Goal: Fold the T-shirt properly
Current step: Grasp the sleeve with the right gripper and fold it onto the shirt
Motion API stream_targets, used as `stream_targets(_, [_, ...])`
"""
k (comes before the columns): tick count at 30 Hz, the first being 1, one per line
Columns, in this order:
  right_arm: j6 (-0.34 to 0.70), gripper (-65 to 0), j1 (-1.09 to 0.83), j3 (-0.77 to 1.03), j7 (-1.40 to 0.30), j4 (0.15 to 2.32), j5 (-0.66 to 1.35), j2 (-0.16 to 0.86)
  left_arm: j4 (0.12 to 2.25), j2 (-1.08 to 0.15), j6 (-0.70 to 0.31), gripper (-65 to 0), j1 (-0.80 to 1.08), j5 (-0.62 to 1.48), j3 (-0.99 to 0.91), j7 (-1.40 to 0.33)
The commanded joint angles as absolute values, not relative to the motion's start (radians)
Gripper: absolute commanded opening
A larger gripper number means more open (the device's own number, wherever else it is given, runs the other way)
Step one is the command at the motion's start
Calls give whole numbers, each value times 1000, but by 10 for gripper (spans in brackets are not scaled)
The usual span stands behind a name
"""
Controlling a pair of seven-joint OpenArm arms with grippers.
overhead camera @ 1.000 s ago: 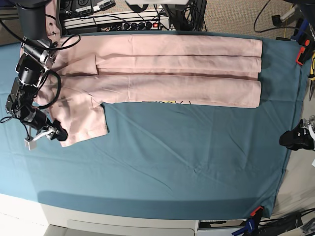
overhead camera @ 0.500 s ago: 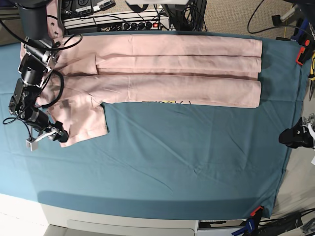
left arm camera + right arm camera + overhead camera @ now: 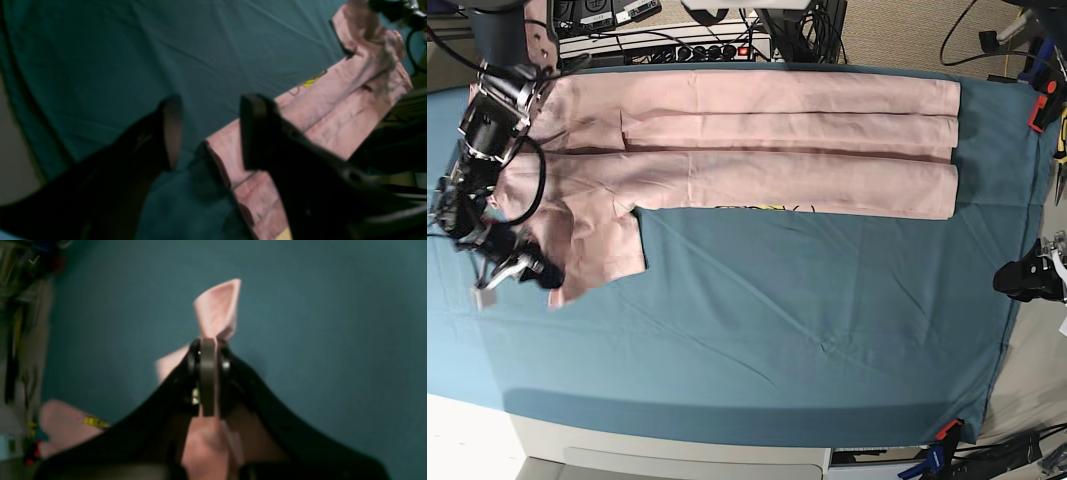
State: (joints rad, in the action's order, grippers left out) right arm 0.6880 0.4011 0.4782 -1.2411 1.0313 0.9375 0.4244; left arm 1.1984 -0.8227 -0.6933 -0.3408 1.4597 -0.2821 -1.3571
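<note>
T-shirt: pale pink cotton (image 3: 787, 182), lying in a long, layered band along the far side of the teal sheet (image 3: 777, 330), with one end flap reaching toward the near side at the base view's left.
Weight: light, I judge; a small lift should raise a corner, while the long band will probably lag behind and drag.
Stiffness: soft and limp. It will bend wherever it is unsupported, so a single pinch steers only the cloth close to it.
Grip and slip: matt cotton ought to hold well between firm fingers, though a shallow pinch could catch one layer and let another slide.
Fragility: little to fear; creases and a skewed fold are likelier than damage.
Held flap: the right gripper (image 3: 210, 343) has its fingers drawn together on the flap, a tip of pink cloth (image 3: 218, 310) poking out past them. The wrist view is blurred, so the number of layers caught is perhaps more than one, but I cannot be sure.
Left fingers: partly open on the left gripper (image 3: 211, 133), with nothing between them.
Where to take hold: the flap's outer corners suit folding it back onto the band; for the band, take the open end's near corner (image 3: 210, 143), pinching every layer together.
Yellow mark: a sliver (image 3: 312, 82) shows at the band's near edge; that edge should be kept straight.
</note>
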Motion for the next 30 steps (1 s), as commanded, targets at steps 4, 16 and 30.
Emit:
stream_targets(4, [698, -650, 286, 472, -1381, 1374, 1071, 418, 1211, -848, -698, -358, -363, 1484, -291, -1336])
stream_targets(16, [698, -650, -167, 424, -1387, 1797, 1145, 327, 1211, -849, -698, -358, -363, 1484, -291, -1335])
stream_targets(30, [698, -650, -317, 424, -1396, 1844, 1306, 319, 1211, -849, -698, -358, -363, 1484, -291, -1335])
